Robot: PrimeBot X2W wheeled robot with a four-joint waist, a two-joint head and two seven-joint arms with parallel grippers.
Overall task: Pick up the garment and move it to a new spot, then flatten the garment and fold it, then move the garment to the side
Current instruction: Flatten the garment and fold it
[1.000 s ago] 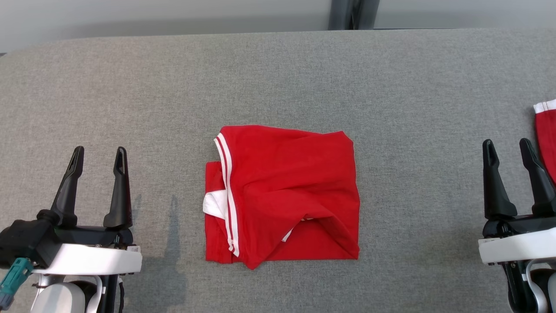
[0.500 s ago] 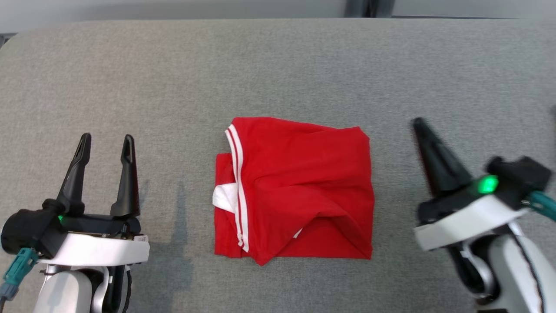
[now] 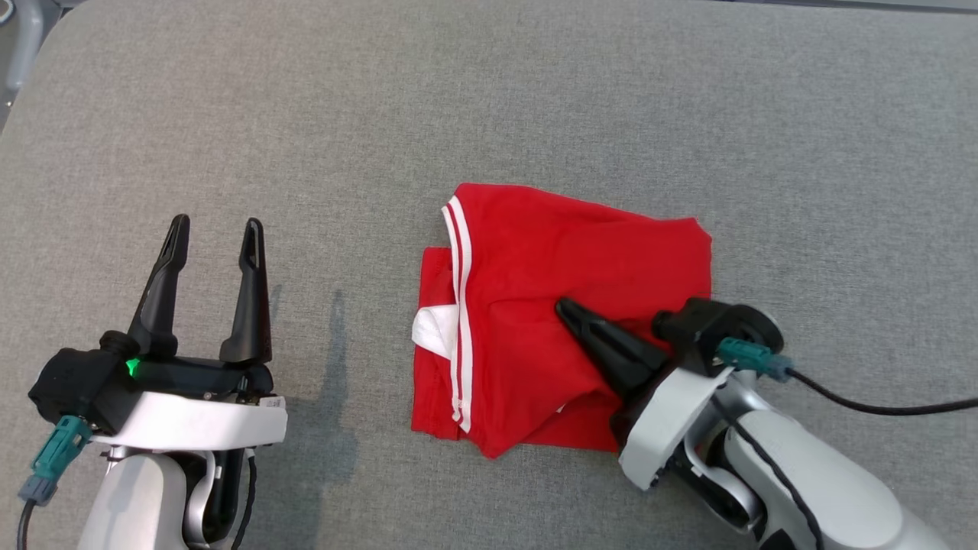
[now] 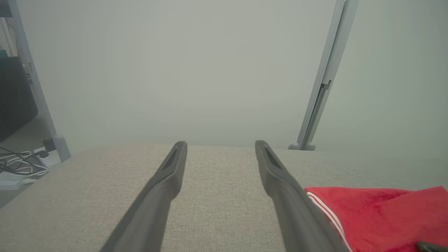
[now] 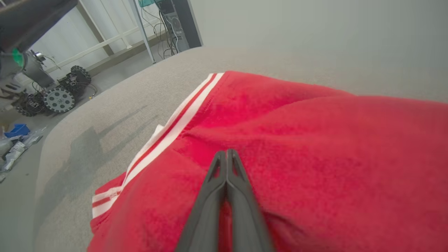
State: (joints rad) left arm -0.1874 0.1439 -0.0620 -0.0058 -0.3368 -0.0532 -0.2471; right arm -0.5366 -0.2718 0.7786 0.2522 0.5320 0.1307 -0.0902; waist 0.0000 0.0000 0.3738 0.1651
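Found red garment (image 3: 535, 252) folded into a rough rectangle near the middle of the bench (image 3: 489, 92), white striped band (image 3: 461, 305) facing the left edge. Saw right claw (image 3: 567, 309) clenched tight with no cloth visible between the fingers, reaching in from the near edge on the right, lying over the garment's middle, tip aimed at the striped band. Couldn't tell touching from just above. Judged the clenched shape meant for pressing or shoving the folded stack sideways rather than pinching, with the fold looking done and the side move not yet made. Saw left claw (image 3: 217, 225) released, fingers spread, parked off the garment's left side, well apart from it, likely kept clear. Flagged loose top layer as prone to bunching under a push.
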